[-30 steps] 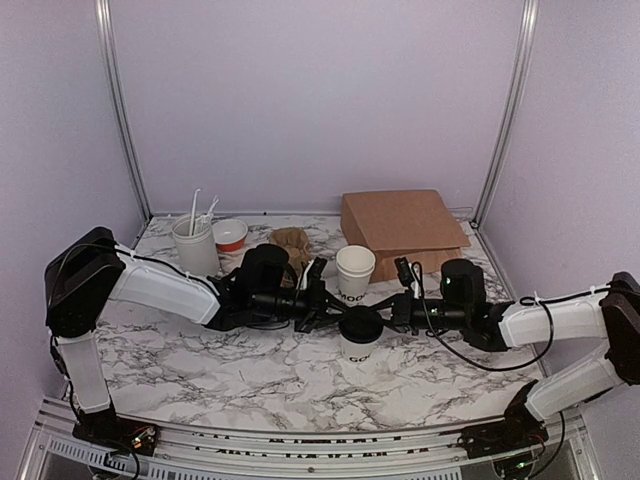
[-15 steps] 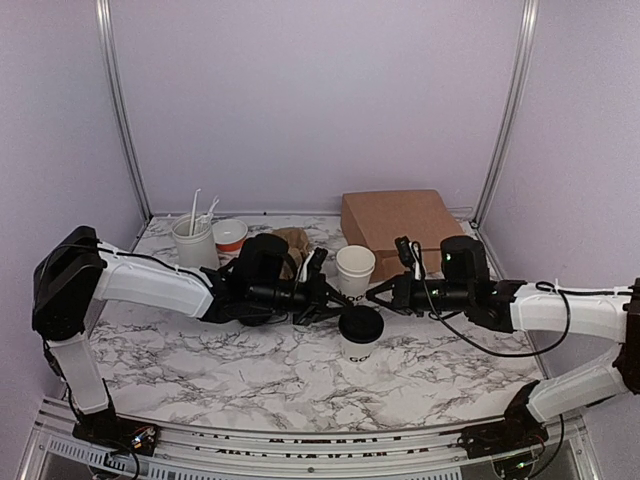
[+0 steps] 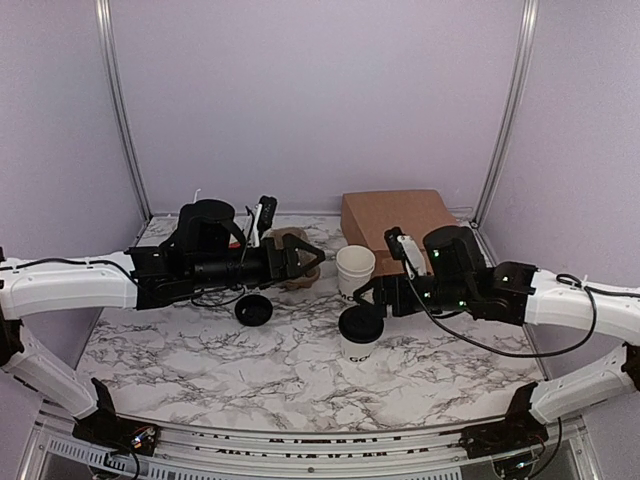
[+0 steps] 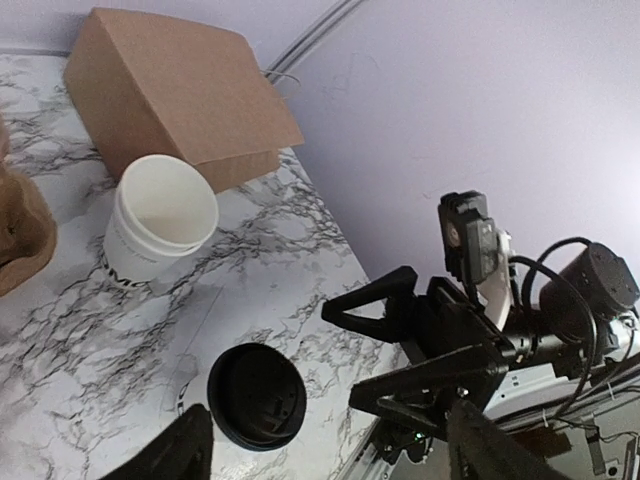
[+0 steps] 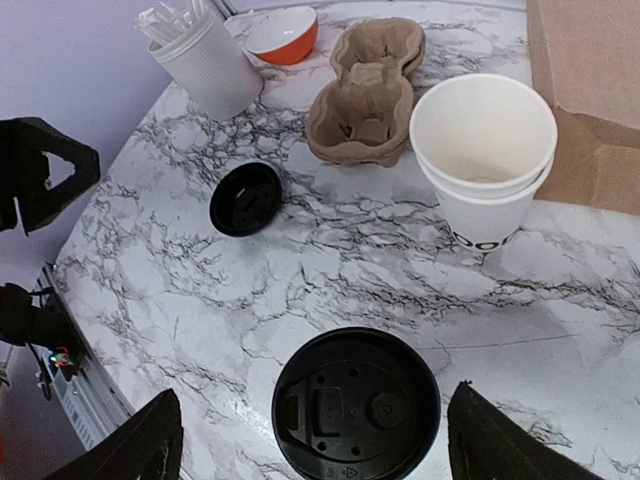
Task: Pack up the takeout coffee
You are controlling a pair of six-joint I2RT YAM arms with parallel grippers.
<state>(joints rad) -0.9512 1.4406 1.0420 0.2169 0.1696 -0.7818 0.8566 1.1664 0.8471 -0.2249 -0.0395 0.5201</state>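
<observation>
While seen from the top external camera, the takeout coffee [image 3: 360, 338] stands upright on the marble table [image 3: 200, 350], just below the right gripper [image 3: 365, 298]. The left gripper [image 3: 308, 265] hangs near a cardboard cup carrier [image 3: 290, 243].

Left wrist view: left fingers [image 4: 185, 450] spread apart, with the coffee's lid between them.

Right wrist view: right fingers [image 5: 130, 450] spread wide, with the coffee between them, near stacked lidless cups [image 5: 483, 150].
</observation>
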